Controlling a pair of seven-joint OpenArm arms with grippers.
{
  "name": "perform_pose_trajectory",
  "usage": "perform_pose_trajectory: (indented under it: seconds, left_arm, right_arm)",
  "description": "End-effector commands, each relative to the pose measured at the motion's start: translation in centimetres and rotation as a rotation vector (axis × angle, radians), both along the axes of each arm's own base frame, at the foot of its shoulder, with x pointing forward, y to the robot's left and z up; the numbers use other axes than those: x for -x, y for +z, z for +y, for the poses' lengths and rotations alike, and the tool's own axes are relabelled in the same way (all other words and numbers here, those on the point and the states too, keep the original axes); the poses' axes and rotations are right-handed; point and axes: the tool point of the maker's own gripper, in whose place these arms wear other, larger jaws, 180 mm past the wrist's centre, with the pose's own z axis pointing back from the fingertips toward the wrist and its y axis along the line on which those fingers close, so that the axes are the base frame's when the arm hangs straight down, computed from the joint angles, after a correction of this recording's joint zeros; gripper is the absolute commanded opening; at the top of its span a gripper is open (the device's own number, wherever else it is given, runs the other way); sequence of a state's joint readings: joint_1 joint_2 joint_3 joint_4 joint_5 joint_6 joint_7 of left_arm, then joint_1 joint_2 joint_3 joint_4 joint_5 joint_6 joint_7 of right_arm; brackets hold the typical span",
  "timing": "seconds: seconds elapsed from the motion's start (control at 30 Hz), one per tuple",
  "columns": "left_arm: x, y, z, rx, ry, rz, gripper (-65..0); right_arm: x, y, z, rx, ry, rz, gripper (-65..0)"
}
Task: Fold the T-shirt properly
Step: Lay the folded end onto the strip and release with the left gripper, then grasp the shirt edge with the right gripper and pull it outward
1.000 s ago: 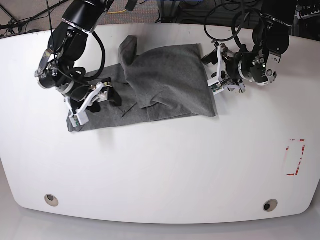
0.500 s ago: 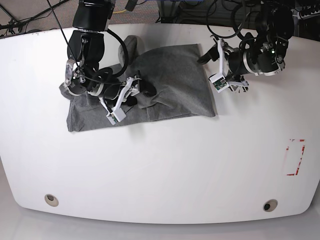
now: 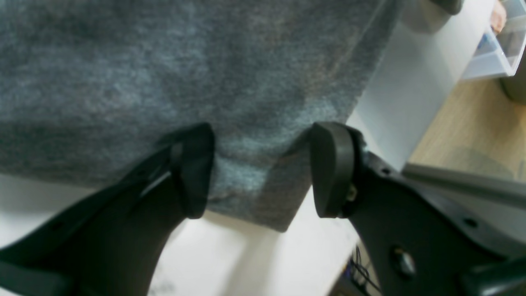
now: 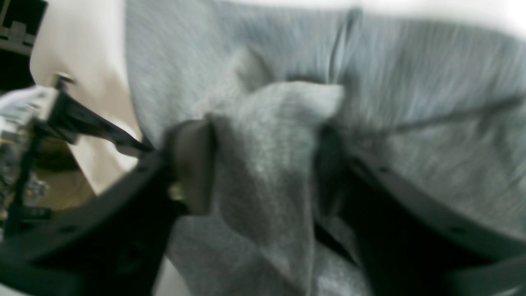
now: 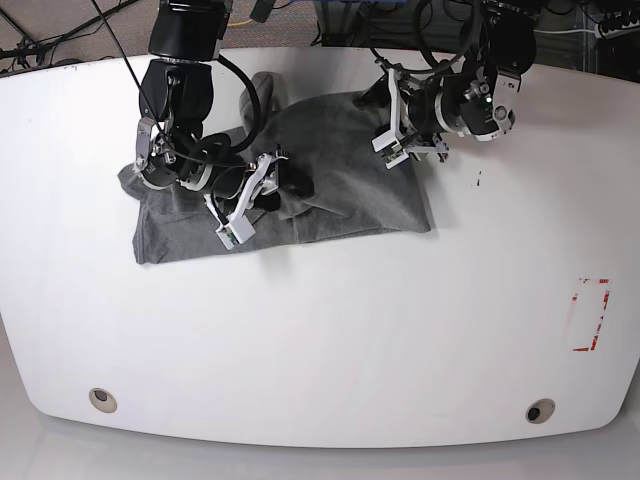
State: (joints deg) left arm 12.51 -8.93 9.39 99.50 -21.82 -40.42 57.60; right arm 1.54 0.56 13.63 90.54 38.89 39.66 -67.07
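Grey T-shirt [image 5: 340,165] lies bunched at the upper middle, right jaws [image 4: 263,164] closing around a fold to lift it over, left jaws [image 3: 263,168] spread around its corner.

Heather-grey T-shirt [image 5: 340,185], plain, no print, soft wrinkly cotton. Lies in the upper middle of the base view, partly folded: upper layer slanting from upper left down to a squared corner at lower right, thinner lower layer spreading flat toward the left edge of the heap. Dark rolled bit sticking up at the top left (sleeve or collar, cannot tell which). Creases running diagonally across the middle. In the right wrist view [image 4: 267,172], a bunched, raised fold of cloth at frame centre, blurred, lighter grey. In the left wrist view [image 3: 185,74], fuzzy fabric filling the upper frame, one hemmed corner pointing down at centre.
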Motion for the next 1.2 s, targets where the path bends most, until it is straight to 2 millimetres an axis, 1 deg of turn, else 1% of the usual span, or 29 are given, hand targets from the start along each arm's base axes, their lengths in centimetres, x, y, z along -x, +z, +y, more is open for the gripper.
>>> perform_pose_trajectory:
  seconds: [0.0, 0.03, 0.1, 0.13, 0.2, 0.23, 0.3, 0.37, 0.43, 0.5, 0.53, 0.6, 0.67, 0.7, 0.73, 0.83, 0.9, 1.03, 1.17]
  left_arm:
    - [0.9, -1.9, 1.9, -0.113, -0.004, 0.049, -29.9]
    - [1.0, -1.9, 2.0, -0.115, -0.004, 0.05, -29.9]
    - [1.1, -2.0, 2.2, -0.119, -0.004, 0.053, -29.9]
    - [1.1, -2.1, 2.7, -0.132, -0.006, 0.053, -29.9]
    - [1.1, -2.2, 3.1, -0.144, -0.008, 0.053, -29.9]
    - [1.1, -2.1, 3.3, -0.145, -0.01, 0.052, -29.9]
    - [1.1, -2.0, 3.2, -0.139, -0.01, 0.048, -29.9]
    - [1.1, -1.9, 3.2, -0.139, -0.011, 0.047, -29.9]
    - [0.9, -1.5, 3.1, -0.135, -0.012, 0.034, -29.9]
    - [0.6, -1.1, 2.9, -0.132, -0.015, 0.016, -29.9]
    - [0.5, -0.7, 2.8, -0.129, -0.016, 0.004, -29.9]
    - [0.2, -0.2, 2.6, -0.126, -0.019, -0.017, -29.9]
    - [0.0, 0.3, 2.4, -0.12, -0.021, -0.034, -29.9]
    - [-0.1, 0.5, 2.3, -0.117, -0.021, -0.041, -29.9]
    - [-0.2, 0.7, 2.2, -0.114, -0.022, -0.047, -29.9]
    - [-0.2, 0.7, 2.1, -0.113, -0.021, -0.047, -29.9]
    - [-0.3, 0.7, 2.1, -0.113, -0.021, -0.049, -29.9]
    - [-0.4, 0.9, 2.2, -0.113, -0.022, -0.055, -29.9]
    - [-0.4, 0.9, 2.1, -0.112, -0.022, -0.055, -29.9]
  right_arm:
    - [-1.5, 1.8, -1.0, -0.023, -0.041, -0.068, -38.7]
    - [-1.6, 1.9, -1.5, -0.022, -0.058, -0.071, -42.6]
    - [-2.3, 2.4, -2.0, -0.022, -0.075, -0.087, -46.5]
    - [-2.6, 2.5, -2.3, -0.018, -0.082, -0.092, -47.9]
    - [-2.8, 2.6, -2.9, -0.013, -0.096, -0.096, -48.2]
    - [-3.0, 2.8, -3.5, -0.013, -0.116, -0.101, -47.7]
    - [-3.2, 2.9, -4.4, -0.014, -0.147, -0.104, -47.7]
    - [-3.3, 3.0, -5.8, 0.003, -0.172, -0.108, -47.7]
    - [-3.4, 3.1, -6.2, 0.015, -0.165, -0.113, -47.6]
    - [-3.9, 3.5, -5.1, 0.023, -0.128, -0.125, -44.2]
    - [-3.9, 3.5, -4.5, 0.024, -0.108, -0.125, -40.4]
    - [-3.8, 3.6, -3.1, 0.016, -0.07, -0.129, -30.0]
    - [-3.7, 3.7, -1.8, -0.001, -0.049, -0.13, -20.9]
    - [-3.7, 3.8, -1.1, -0.015, -0.042, -0.132, -17.3]
    - [-3.7, 3.7, -1.0, -0.02, -0.044, -0.131, -16.0]
    - [-4.0, 3.2, -0.4, -0.061, -0.054, -0.119, -17.6]
    - [-4.9, 3.3, 0.3, -0.094, -0.06, -0.12, -19.2]
    - [-5.8, 2.0, 2.1, -0.14, -0.037, -0.075, -21.9]
    - [-6.4, 1.4, 3.0, -0.174, -0.036, -0.074, -24.7]
